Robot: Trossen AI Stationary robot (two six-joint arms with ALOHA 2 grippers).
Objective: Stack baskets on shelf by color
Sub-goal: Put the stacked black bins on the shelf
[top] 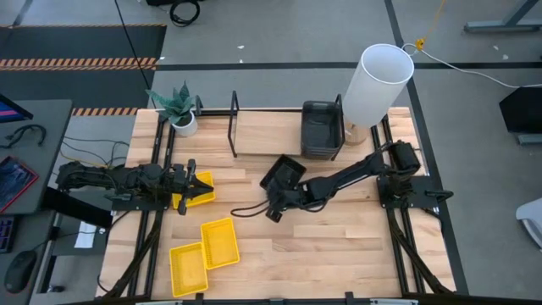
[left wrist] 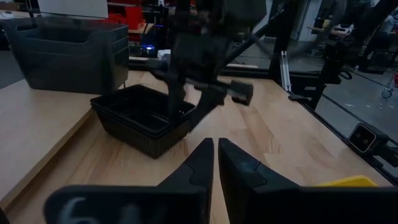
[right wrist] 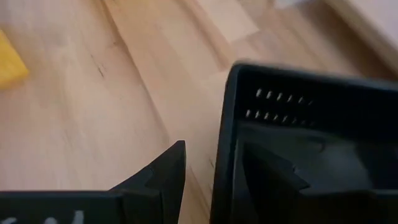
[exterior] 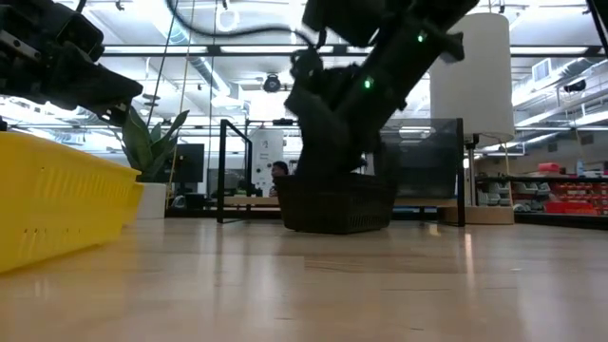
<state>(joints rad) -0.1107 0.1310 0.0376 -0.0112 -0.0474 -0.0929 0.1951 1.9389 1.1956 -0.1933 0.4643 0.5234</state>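
A nested stack of black perforated baskets rests on the table at its middle and also shows in the low view and the left wrist view. My right gripper is open. One finger stands outside the stack's wall, and the other is inside. My left gripper is shut and empty, just above a yellow basket at the left. Two more yellow baskets lie near the front. Dark grey baskets stand on the shelf. My right gripper has one finger on each side of the black basket's wall. A gap shows between the outer finger and the wall. I cannot tell whether the inner finger touches it. The stack rests on the table.
A potted plant stands at the shelf's left end and a tall white cylinder at its right end. Black upright frames rise from the shelf. Bare wood lies between the frames and at the table's front right.
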